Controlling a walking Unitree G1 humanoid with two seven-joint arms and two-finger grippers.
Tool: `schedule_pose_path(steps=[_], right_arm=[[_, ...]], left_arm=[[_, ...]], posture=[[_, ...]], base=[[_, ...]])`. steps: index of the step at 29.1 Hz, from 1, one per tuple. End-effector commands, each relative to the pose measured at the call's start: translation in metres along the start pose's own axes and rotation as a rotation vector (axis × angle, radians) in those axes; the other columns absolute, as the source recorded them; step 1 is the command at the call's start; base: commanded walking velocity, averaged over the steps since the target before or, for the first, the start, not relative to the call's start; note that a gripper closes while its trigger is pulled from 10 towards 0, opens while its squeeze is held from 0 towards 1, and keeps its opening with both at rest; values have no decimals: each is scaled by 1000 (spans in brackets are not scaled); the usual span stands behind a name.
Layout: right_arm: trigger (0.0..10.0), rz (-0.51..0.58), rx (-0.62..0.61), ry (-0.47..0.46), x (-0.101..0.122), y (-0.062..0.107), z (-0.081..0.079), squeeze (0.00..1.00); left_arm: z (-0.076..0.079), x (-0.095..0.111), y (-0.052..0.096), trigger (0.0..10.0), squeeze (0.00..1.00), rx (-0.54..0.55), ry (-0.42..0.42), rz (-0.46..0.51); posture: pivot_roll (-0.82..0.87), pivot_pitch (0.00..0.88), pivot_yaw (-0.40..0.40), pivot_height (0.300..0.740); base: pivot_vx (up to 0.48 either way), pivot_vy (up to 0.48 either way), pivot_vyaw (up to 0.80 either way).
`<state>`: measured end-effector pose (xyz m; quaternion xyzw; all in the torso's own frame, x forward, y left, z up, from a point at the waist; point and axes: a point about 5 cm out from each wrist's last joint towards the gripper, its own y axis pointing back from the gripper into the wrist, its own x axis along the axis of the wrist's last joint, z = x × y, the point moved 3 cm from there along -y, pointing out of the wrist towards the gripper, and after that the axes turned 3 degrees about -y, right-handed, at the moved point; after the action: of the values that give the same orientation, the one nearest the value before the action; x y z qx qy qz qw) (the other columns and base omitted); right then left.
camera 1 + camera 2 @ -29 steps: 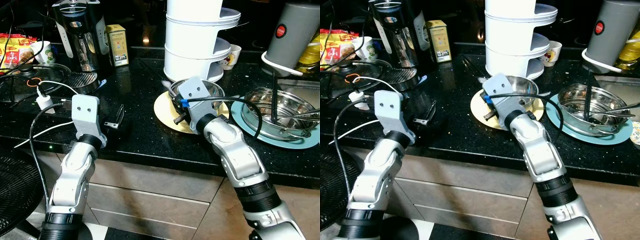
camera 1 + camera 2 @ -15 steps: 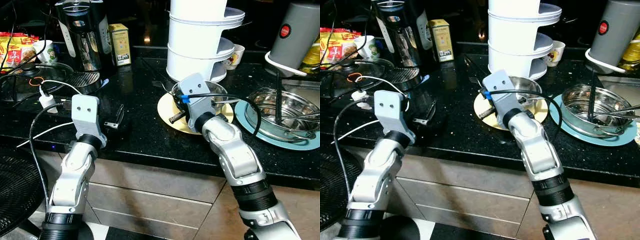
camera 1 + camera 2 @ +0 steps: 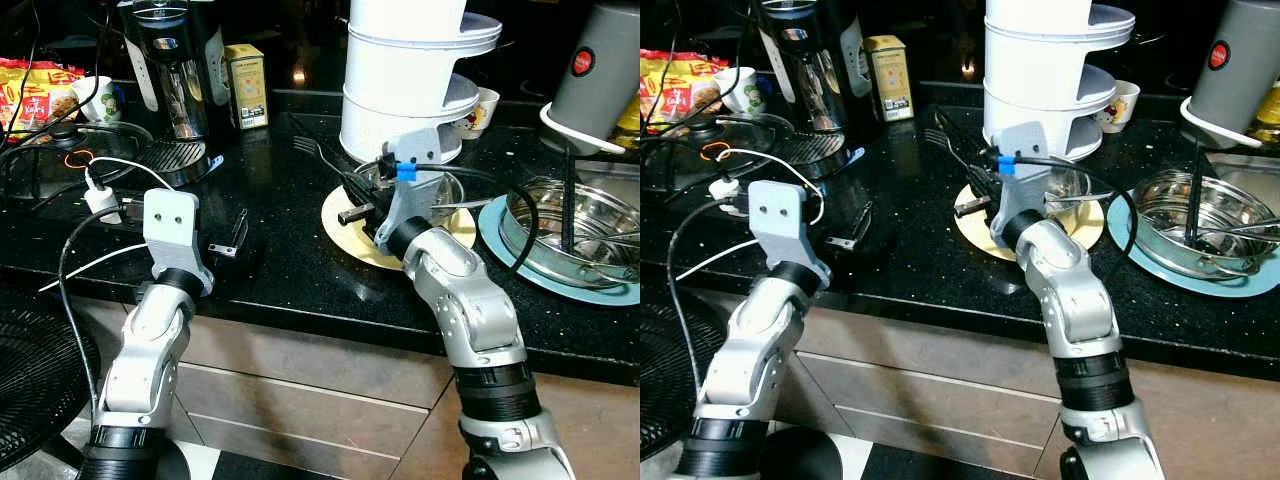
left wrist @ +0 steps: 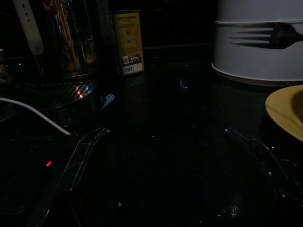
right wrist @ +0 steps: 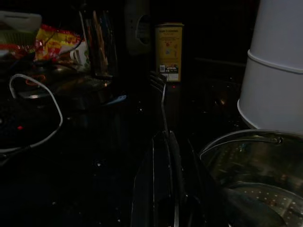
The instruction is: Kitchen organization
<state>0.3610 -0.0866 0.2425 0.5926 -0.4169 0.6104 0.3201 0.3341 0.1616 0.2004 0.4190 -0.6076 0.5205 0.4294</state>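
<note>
My right gripper [image 3: 354, 192] is shut on a metal fork [image 3: 322, 160], held just above the black counter beside the yellow plate [image 3: 352, 236]. The fork's tines point toward the back left; it also appears as the fork [image 5: 164, 101] running out from the shut fingers. A small steel bowl [image 3: 446, 186] sits on that plate, right of the gripper. My left gripper [image 3: 233, 240] is held above the counter, open, with nothing between its fingers [image 4: 78, 161].
A white tiered container [image 3: 410, 90] stands behind the plate. A steel bowl with utensils [image 3: 580, 215] sits on a teal plate [image 3: 498, 235] at the right. A coffee maker [image 3: 170, 80], yellow box [image 3: 247, 87], white charger cable [image 3: 100, 200] and snack packets [image 3: 30, 95] crowd the left.
My right gripper has turned and risen a little at the edge of the small bowl, the fork still pointing back left. The left arm has stayed put.
</note>
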Motion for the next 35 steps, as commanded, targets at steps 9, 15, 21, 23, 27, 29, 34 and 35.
schedule_pose_path(steps=[9,15,21,23,27,29,34,35], right_arm=[[2745,127,55,-286,23,5,1,0],[10000,261,344,-523,51,22,-24,0],[10000,282,421,-631,55,39,-20,0],[10000,287,384,-703,51,46,-5,0],[10000,282,370,-725,49,55,5,0],[10000,281,365,-737,47,58,8,0],[10000,280,428,-779,52,66,6,0],[10000,284,477,-781,56,69,0,0]], left_arm=[[1,8,-4,10000,0,-7,4,18],[-6,21,-8,10000,0,4,-3,59],[-7,31,-11,10000,0,-5,-9,92],[-8,39,-13,10000,0,-18,-27,118],[-8,47,-15,10000,0,-37,-35,140],[-7,49,-15,10000,0,-47,-44,147],[-2,57,-18,10000,0,-86,-61,169],[2,61,-18,10000,0,-122,-46,179]], posture=[[13,0,17,740],[15,0,15,740],[13,0,15,740],[11,0,15,740],[10,0,17,740],[8,0,17,740],[7,0,20,740],[8,0,21,740]], base=[[0,0,0],[0,0,0],[0,0,0],[0,0,0],[0,0,-545],[0,0,-788],[0,0,-788],[0,0,-788]])
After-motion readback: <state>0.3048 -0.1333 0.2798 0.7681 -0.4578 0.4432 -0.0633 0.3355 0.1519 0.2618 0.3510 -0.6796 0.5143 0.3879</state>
